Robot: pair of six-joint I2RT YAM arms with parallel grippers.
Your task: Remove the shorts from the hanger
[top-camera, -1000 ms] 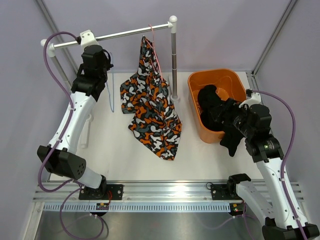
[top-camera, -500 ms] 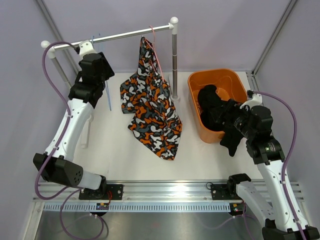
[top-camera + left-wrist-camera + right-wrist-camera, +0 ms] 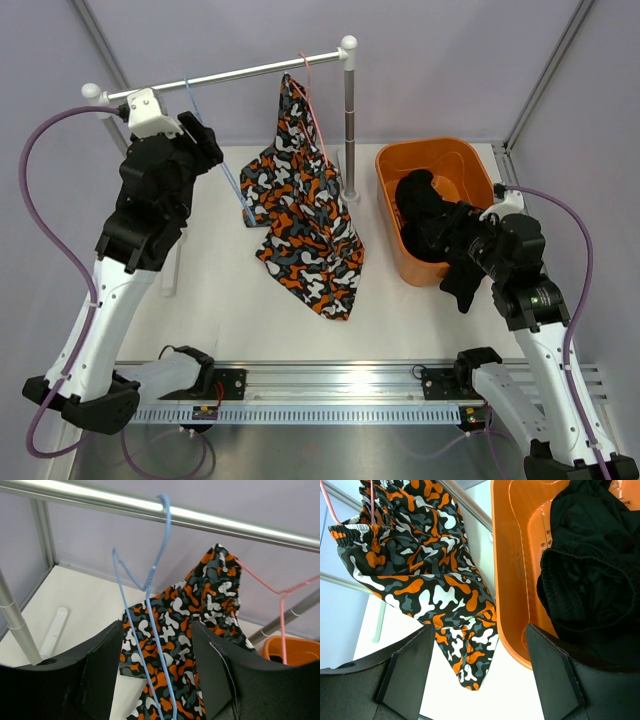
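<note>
I've camouflage shorts (image 3: 305, 225) on the pink hanger (image 3: 286, 591) under the rail (image 3: 225, 524), black shorts (image 3: 590, 570) in the orange bin (image 3: 512, 570) past its end. My left gripper (image 3: 156, 645), shut a second ago, gapes clear around the blue hanger (image 3: 148, 582); right gripper (image 3: 480, 635) wide, empty

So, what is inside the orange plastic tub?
A crumpled pair of plain black cloth shorts lies in the orange plastic tub. The tub's bottom beneath them is covered.
</note>
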